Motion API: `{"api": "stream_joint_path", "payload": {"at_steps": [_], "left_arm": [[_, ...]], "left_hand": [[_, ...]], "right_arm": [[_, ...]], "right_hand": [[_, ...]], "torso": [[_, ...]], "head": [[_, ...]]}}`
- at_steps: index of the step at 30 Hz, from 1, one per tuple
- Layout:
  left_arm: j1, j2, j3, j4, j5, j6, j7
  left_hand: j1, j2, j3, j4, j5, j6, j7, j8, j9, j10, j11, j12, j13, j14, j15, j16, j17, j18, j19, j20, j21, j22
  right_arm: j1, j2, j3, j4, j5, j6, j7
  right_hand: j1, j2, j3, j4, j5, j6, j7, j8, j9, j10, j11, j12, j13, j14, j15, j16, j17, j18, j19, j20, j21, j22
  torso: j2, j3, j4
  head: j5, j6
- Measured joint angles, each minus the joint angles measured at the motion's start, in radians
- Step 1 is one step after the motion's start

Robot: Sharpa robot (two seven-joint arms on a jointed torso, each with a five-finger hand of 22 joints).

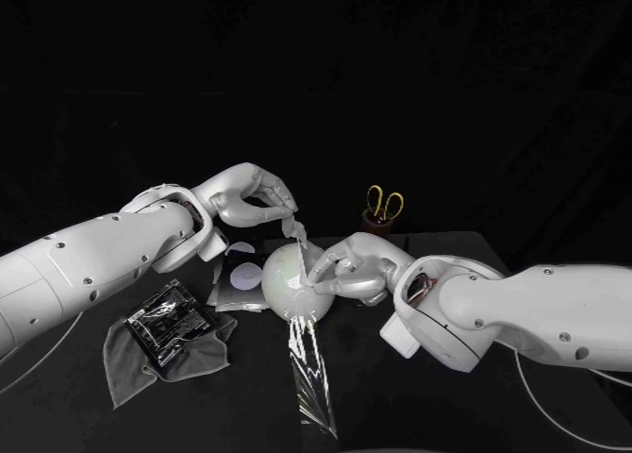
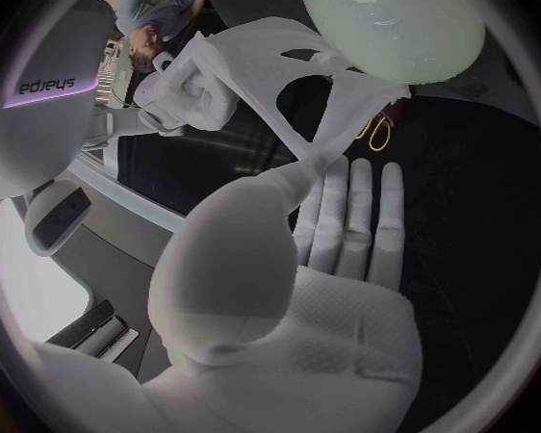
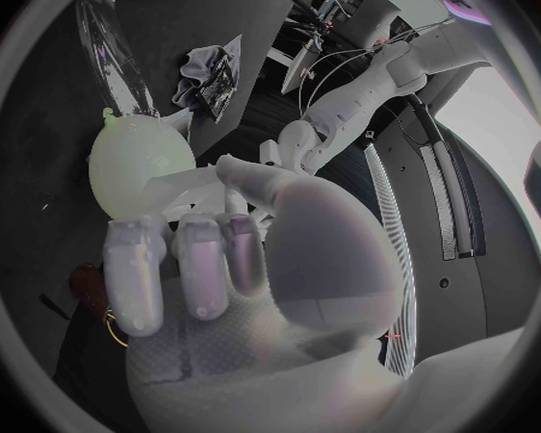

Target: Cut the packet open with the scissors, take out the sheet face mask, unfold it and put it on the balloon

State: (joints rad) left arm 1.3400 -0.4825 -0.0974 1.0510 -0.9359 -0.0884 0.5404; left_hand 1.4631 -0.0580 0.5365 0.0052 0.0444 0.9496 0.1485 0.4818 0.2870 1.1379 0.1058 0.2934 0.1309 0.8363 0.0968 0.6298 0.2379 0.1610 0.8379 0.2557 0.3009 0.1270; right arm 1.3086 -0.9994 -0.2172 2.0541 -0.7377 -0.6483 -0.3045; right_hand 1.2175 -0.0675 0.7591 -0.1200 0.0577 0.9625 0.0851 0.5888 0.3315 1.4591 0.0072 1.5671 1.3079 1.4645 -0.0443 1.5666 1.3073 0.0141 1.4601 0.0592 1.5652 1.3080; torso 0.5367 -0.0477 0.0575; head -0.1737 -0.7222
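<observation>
Head view: nearest me, a clear film [image 1: 310, 377] lies on the table, starting just beside the balloon [image 1: 284, 285]. My right hand [image 1: 346, 269] is against the balloon's side with its fingers closed on the sheet mask [image 1: 294, 231]. My left hand [image 1: 257, 198], above and beyond the right, pinches the mask's upper end. The mask's long axis runs steeply from that pinch down to the balloon. The packet [image 1: 174, 319] on a grey cloth [image 1: 153, 363] lies under the left forearm. The scissors [image 1: 384, 202] stand handles-up in a holder [image 1: 377, 225] beyond the right hand.

Left wrist view: thumb and one finger are clamped on a mask corner, the other fingers [image 2: 361, 212] straight. The sheet spreads away from the palm with its eye holes open and reaches the balloon past the fingertips.

Right wrist view: thumb and fingers pinch the sheet's edge, the balloon just beyond the fingertips.

Risks, my guess:
- If the hands pull apart, the wet sheet could tear at an eye hole.
- The balloon looks unanchored, so a push could roll it away.
- Slack could fold the mask onto itself.
</observation>
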Motion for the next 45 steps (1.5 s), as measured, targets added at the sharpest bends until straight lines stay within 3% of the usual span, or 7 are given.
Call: {"api": "stream_joint_path", "payload": {"at_steps": [7, 16, 21, 26, 39, 45], "left_arm": [[0.001, 0.008, 0.001, -0.003, 0.021, -0.021, 0.005], [0.002, 0.024, 0.002, -0.031, 0.024, -0.036, 0.007], [0.002, 0.028, 0.0, -0.044, 0.019, -0.036, 0.009], [0.001, 0.025, -0.004, -0.048, 0.006, -0.033, 0.009], [-0.003, -0.009, -0.011, -0.044, -0.026, -0.013, 0.006], [-0.017, -0.032, -0.021, -0.045, -0.037, -0.014, 0.0]], "left_hand": [[-0.002, 0.004, 0.0, 0.0, 0.0, 0.0, 0.0, -0.001, 0.0, 0.0, 0.0, 0.0, 0.0, 0.0, 0.0, 0.0, 0.0, 0.0, -0.003, 0.003, 0.004, 0.0], [-0.002, 0.004, 0.0, 0.0, 0.0, -0.004, 0.0, -0.001, 0.001, -0.003, 0.003, 0.0, 0.0, 0.0, 0.0, 0.0, 0.0, 0.0, -0.007, 0.0, 0.004, 0.001], [-0.002, 0.004, 0.0, -0.006, 0.0, -0.004, 0.0, -0.003, 0.001, -0.007, 0.007, -0.003, 0.0, -0.005, 0.002, 0.0, 0.0, 0.0, -0.012, 0.004, 0.004, 0.003], [-0.002, 0.004, 0.0, -0.006, -0.001, -0.004, 0.0, -0.004, 0.002, -0.014, 0.007, -0.006, 0.0, -0.015, 0.007, 0.0, 0.0, 0.0, -0.017, 0.002, 0.004, 0.004], [-0.002, 0.004, 0.0, -0.006, -0.002, -0.005, -0.002, -0.007, 0.029, -0.014, 0.007, -0.006, 0.0, -0.035, 0.013, -0.011, -0.003, 0.0, -0.039, 0.009, 0.004, 0.005], [-0.002, 0.004, 0.0, -0.006, -0.002, -0.001, 0.002, -0.011, 0.03, -0.014, 0.007, -0.01, 0.0, -0.047, 0.018, -0.024, -0.007, 0.0, -0.054, 0.011, 0.004, 0.005]], "right_arm": [[0.03, -0.014, -0.001, 0.015, 0.004, 0.005, 0.0], [0.088, -0.034, -0.001, 0.027, 0.023, 0.03, -0.003], [0.097, -0.011, -0.001, 0.008, 0.038, 0.05, -0.005], [0.084, 0.037, -0.001, -0.025, 0.055, 0.065, -0.006], [0.013, 0.146, -0.001, -0.115, 0.082, 0.077, -0.011], [-0.017, 0.191, -0.003, -0.153, 0.09, 0.077, -0.013]], "right_hand": [[0.0, 0.0, 0.0, 0.0, 0.0, 0.0, 0.001, 0.0, 0.0, 0.0, 0.0, -0.001, -0.001, 0.0, 0.0, 0.0, 0.0, 0.0, 0.0, 0.0, -0.001, 0.0], [0.0, 0.0, 0.0, 0.0, 0.0, 0.001, 0.001, -0.001, 0.0, 0.0, 0.0, -0.004, 0.0, 0.0, 0.0, 0.001, 0.001, 0.0, 0.0, 0.0, -0.001, 0.0], [0.0, 0.0, 0.0, 0.0, 0.0, 0.0, 0.002, -0.003, 0.0, 0.0, 0.0, 0.0, 0.0, 0.0, 0.0, 0.001, 0.001, 0.0, 0.0, 0.0, -0.001, -0.001], [0.0, 0.0, 0.0, 0.0, 0.0, -0.001, 0.003, 0.0, -0.001, 0.0, 0.0, 0.0, 0.0, 0.0, 0.0, 0.001, 0.001, 0.0, 0.0, 0.0, -0.001, -0.001], [0.0, 0.0, 0.003, 0.003, 0.0, -0.003, 0.002, 0.002, 0.002, 0.0, 0.0, 0.0, 0.0, 0.0, 0.0, 0.0, 0.0, 0.0, -0.002, 0.002, 0.002, 0.0], [0.0, 0.0, 0.003, 0.003, 0.0, -0.004, 0.002, 0.002, 0.002, 0.0, 0.0, -0.001, -0.001, 0.0, 0.0, -0.002, 0.0, 0.0, -0.002, 0.002, 0.002, 0.0]], "torso": [[0.0, 0.0005, -0.0004], [0.001, 0.001, -0.0006], [0.001, 0.0006, 0.0003], [0.002, 0.0008, 0.0029], [0.002, 0.0007, 0.0026], [0.001, 0.0008, 0.0009]], "head": [[0.003, 0.017], [0.006, 0.033], [0.005, 0.034], [0.004, 0.025], [0.021, -0.008], [0.025, -0.02]]}}
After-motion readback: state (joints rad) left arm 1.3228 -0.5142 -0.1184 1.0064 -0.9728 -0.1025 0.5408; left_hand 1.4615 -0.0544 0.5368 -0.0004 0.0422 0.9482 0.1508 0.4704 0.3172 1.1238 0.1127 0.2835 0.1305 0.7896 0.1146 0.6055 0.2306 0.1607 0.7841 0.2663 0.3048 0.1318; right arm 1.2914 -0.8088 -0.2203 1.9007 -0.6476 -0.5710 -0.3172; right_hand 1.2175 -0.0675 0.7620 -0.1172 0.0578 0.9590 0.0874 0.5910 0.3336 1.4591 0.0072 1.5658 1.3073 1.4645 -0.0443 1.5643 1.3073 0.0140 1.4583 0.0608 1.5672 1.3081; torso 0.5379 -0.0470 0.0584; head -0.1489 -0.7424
